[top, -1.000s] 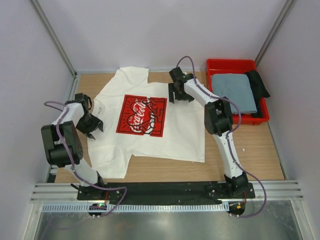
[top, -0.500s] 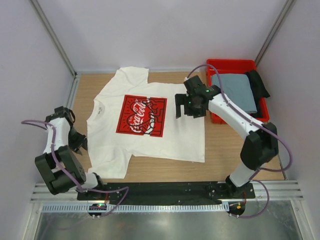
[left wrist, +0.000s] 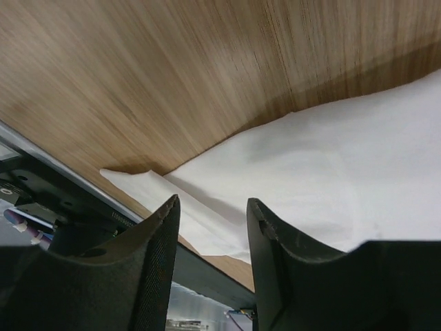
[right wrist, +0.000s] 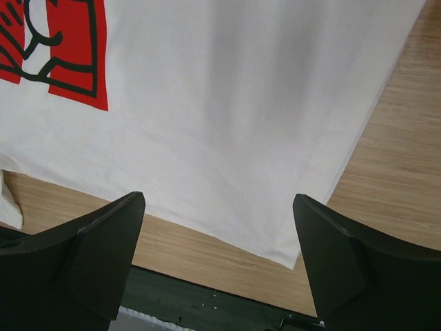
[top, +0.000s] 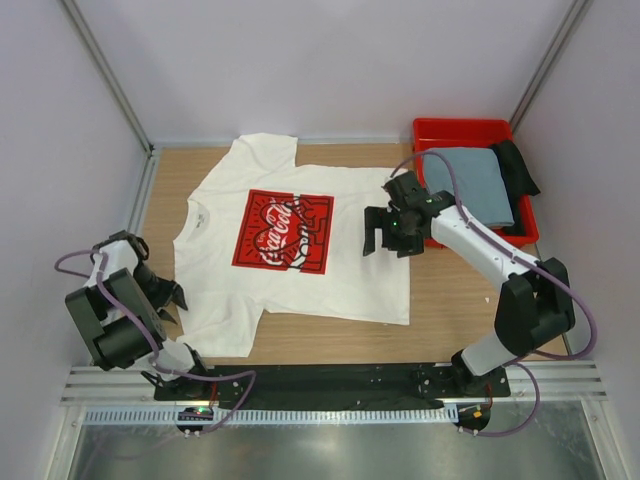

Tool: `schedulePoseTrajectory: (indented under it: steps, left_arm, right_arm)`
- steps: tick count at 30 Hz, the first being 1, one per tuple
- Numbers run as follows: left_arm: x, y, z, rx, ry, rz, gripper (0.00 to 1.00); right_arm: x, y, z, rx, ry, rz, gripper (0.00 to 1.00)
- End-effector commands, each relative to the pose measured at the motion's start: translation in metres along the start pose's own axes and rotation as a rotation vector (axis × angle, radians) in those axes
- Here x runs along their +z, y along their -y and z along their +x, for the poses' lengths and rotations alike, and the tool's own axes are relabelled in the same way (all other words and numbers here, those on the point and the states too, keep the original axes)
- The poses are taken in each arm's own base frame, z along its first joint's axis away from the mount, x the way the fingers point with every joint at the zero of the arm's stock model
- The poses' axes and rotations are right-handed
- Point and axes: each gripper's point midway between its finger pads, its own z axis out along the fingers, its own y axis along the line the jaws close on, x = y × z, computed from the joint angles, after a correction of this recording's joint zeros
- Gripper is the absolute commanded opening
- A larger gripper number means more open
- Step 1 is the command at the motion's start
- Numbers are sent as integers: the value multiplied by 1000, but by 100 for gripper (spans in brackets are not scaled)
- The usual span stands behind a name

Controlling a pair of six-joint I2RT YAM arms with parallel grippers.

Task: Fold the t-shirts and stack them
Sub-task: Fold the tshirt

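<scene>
Since left gripper [top: 165, 293] and right gripper [top: 385, 240] gape empty, best pinch the white shirt [top: 340, 280] at its 8 and 4 o'clock corners

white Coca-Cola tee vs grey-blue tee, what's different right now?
The white t-shirt is spread open on the table; the grey-blue t-shirt is folded in the red bin. The white t-shirt carries a red square print; the grey-blue t-shirt is plain. Spread out, the white t-shirt covers far more area than the grey-blue t-shirt. Both lie flat.
</scene>
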Motion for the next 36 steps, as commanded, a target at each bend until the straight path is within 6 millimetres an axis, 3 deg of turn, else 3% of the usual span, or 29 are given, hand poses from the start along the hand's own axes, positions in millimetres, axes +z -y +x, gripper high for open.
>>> schedulePoseTrajectory:
  steps: [1,7,11,19,25,26,30,36]
  left_arm:
    - [11,11,-3,-31,-21,34,43]
    - [20,1,-9,-125,51,-19,37]
    - [26,-3,-5,-146,70,-66,43]
    - [48,-11,-8,-154,75,-144,40]
    - [71,-11,-1,-151,77,-110,16]
    - [70,-10,-2,-152,86,-99,8]
    - [51,-2,-7,-177,122,-39,0]
    - [21,5,-5,-187,155,10,0]
  right_arm:
    - [-19,-4,-10,24,82,-44,96]
    - [-18,2,-7,46,85,-40,96]
    - [-18,4,-5,54,84,-36,96]
    - [-23,13,-1,70,99,-15,96]
    - [-28,25,3,90,109,14,96]
    - [-29,26,6,89,106,15,95]
    - [-26,34,23,117,59,26,96]
    - [-21,40,38,152,8,25,95]
